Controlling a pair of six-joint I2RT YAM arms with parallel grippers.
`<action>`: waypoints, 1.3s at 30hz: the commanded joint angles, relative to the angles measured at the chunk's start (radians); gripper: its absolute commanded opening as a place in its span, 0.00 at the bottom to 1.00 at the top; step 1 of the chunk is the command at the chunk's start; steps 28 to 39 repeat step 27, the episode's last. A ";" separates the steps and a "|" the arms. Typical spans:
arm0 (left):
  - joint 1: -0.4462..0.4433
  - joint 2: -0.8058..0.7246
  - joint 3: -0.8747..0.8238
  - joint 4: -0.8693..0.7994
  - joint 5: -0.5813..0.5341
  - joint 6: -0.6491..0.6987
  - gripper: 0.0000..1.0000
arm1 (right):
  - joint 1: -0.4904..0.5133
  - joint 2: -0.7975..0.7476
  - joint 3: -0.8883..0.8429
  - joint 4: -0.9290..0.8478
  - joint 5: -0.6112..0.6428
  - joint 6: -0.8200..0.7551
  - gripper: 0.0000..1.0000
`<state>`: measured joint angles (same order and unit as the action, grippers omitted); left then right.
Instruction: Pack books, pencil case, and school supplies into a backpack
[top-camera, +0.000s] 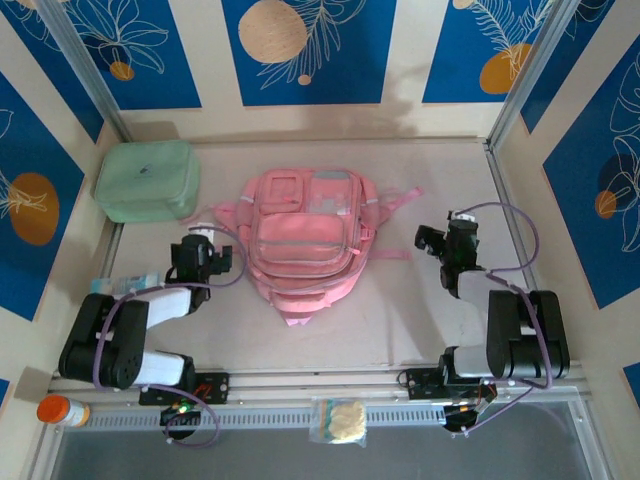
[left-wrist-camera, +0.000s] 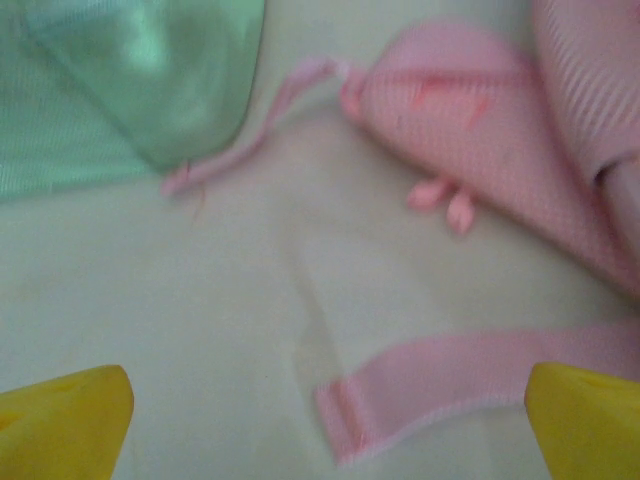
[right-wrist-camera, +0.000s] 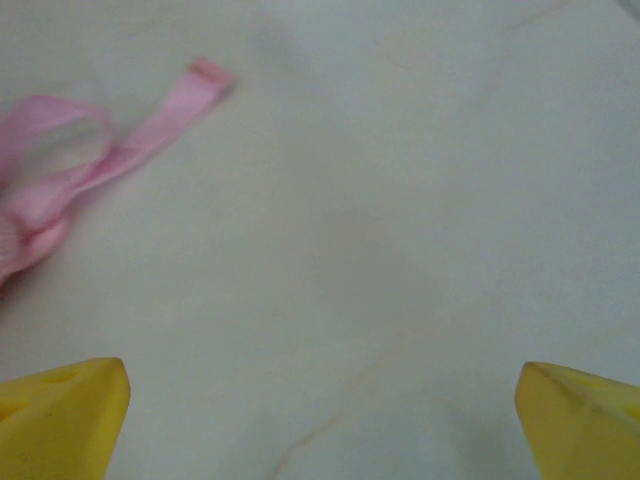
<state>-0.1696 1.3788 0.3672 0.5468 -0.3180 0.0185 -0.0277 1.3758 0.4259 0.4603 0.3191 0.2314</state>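
Note:
The pale pink backpack (top-camera: 300, 245) lies flat in the middle of the table, front pockets up, straps trailing to both sides. My left gripper (top-camera: 203, 243) hovers just left of it and is open. In the left wrist view the yellow fingertips (left-wrist-camera: 60, 420) stand wide apart above the table, and the loose end of a pink strap (left-wrist-camera: 450, 380) lies flat between them, ungripped. My right gripper (top-camera: 447, 234) is open to the right of the backpack, over bare table (right-wrist-camera: 330, 300), its fingertips (right-wrist-camera: 585, 420) far apart. The books, pencil case and school supplies are out of view.
A mint-green zip case (top-camera: 147, 180) sits at the back left, close to the left gripper. A teal packet (top-camera: 125, 285) lies by the left arm. An orange-capped bottle (top-camera: 62, 410) and a clear snack bag (top-camera: 340, 420) rest on the near rail. Walls close three sides.

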 joint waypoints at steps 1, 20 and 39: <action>0.032 0.039 0.001 0.274 0.157 0.078 0.99 | 0.025 0.082 -0.029 0.330 -0.204 -0.113 0.99; 0.104 0.185 0.009 0.389 0.273 0.026 0.99 | 0.031 0.146 -0.008 0.342 -0.218 -0.127 0.99; 0.104 0.186 0.010 0.389 0.272 0.026 0.99 | 0.029 0.145 -0.010 0.345 -0.224 -0.127 0.99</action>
